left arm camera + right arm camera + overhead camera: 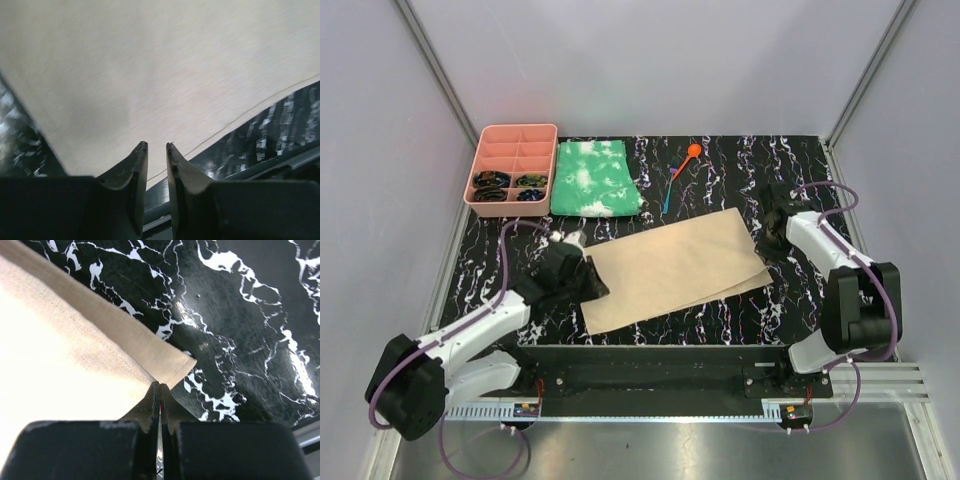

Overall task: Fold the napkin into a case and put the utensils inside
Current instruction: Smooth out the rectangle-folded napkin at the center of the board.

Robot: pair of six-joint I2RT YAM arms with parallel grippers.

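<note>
The tan napkin (670, 268) lies flat on the black marbled table (740, 175), slanting up to the right. My left gripper (582, 276) sits low at the napkin's left end. In the left wrist view its jaws (156, 145) stand a narrow gap apart over the napkin (150, 65) hem, with nothing pinched between them. My right gripper (772, 234) is at the napkin's right edge. Its shut tips (160, 384) touch the napkin (75, 355) beside the corner. The utensils lie behind the napkin: an orange spoon (692, 152) and a slim blue one (668, 194).
A green-and-white cloth (592, 178) lies folded at the back left. Beside it stands a pink divided tray (516, 128) with dark items in its front cells. Grey walls enclose the table, and a black rail (650, 372) runs along the near edge.
</note>
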